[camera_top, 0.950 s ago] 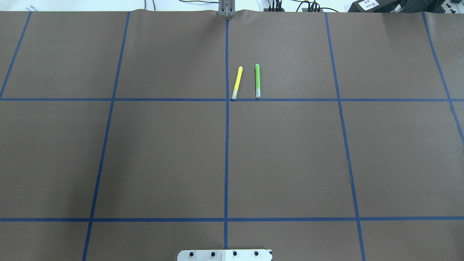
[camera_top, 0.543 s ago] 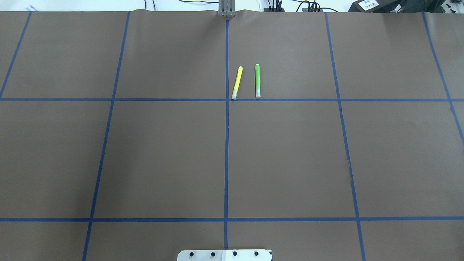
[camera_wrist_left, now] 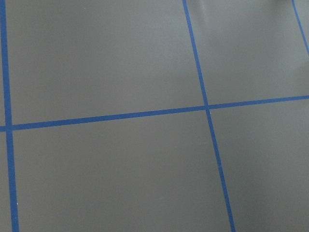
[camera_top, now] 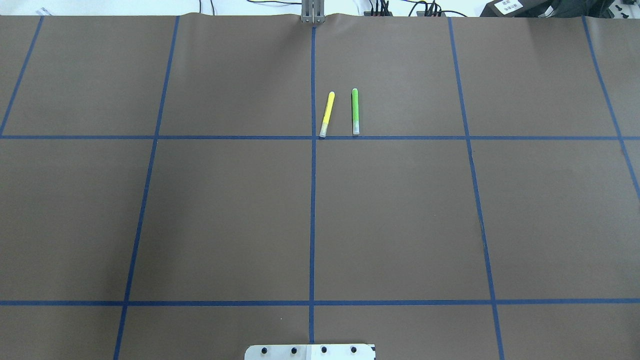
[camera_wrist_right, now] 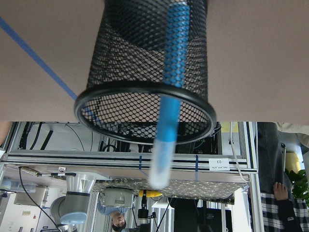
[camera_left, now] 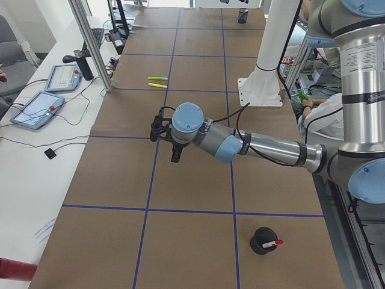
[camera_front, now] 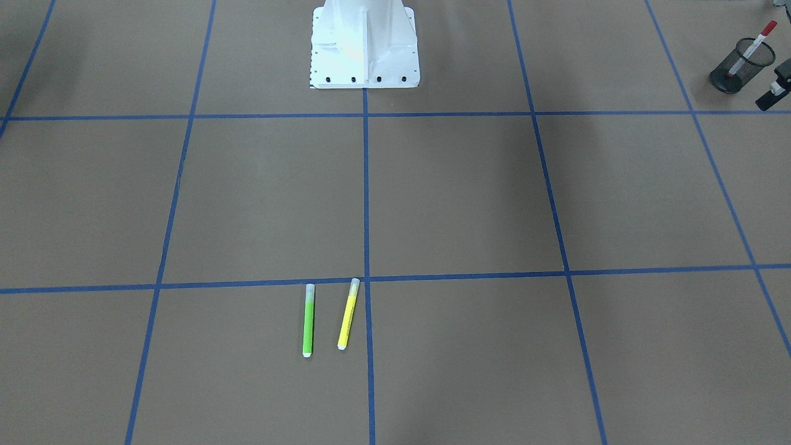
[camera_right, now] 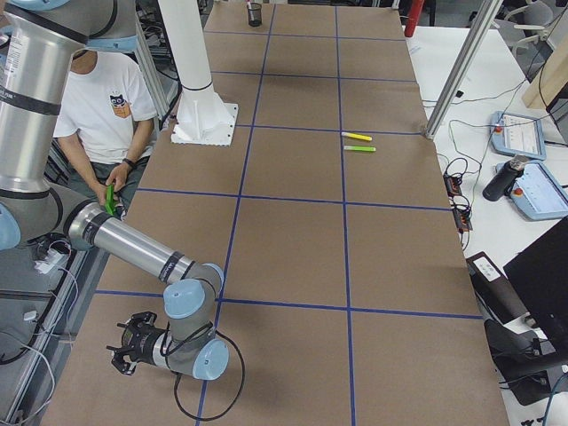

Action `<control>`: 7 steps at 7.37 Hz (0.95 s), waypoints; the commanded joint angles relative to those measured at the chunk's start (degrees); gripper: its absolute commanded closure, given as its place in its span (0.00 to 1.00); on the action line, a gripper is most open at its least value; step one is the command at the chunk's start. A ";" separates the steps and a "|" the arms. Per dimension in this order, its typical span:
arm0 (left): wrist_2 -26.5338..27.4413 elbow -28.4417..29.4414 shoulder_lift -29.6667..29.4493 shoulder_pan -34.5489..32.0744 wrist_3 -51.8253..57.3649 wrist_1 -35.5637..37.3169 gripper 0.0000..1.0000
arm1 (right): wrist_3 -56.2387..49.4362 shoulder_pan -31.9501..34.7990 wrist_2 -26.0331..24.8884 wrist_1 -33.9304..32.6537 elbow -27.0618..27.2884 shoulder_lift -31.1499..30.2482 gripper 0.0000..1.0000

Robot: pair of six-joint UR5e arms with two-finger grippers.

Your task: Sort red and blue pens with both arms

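Red-capped marker (camera_front: pixel 757 42) stands in a mesh cup (camera_front: pixel 722 79) away from left gripper (camera_left: pixel 168 144); blue highlighter (camera_wrist_right: pixel 170 96) stands in a second cup (camera_wrist_right: pixel 120 53) near right gripper (camera_right: pixel 120 348); neither gripper's finger spread can be told

A white-barrelled marker with a red cap (camera_left: pixel 274 243) stands in a black wire-mesh cup (camera_left: pixel 258 244), apart from the left gripper (camera_left: pixel 173 153), toward the table's left end and the robot's side. A slim blue highlighter with a clear cap (camera_wrist_right: pixel 169 96) leans in a second black mesh cup (camera_wrist_right: pixel 120 58) straight ahead of the right gripper (camera_right: pixel 124 348). A green highlighter (camera_top: pixel 355 111) and a yellow highlighter (camera_top: pixel 327 114) lie side by side on the brown paper-covered table (camera_top: pixel 200 215), well apart from both grippers, the green one on the right gripper's side.
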 commanded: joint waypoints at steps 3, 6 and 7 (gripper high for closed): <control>0.64 0.11 0.03 -0.23 0.03 0.21 0.00 | 0.06 0.16 3.76 0.13 5.64 10.43 0.00; 1.60 0.81 3.80 -0.58 0.21 0.21 0.00 | 0.15 0.25 4.03 2.13 7.13 22.57 0.00; 4.30 0.82 5.03 -0.58 0.29 0.21 0.00 | 1.02 0.25 4.20 5.55 10.27 23.47 0.00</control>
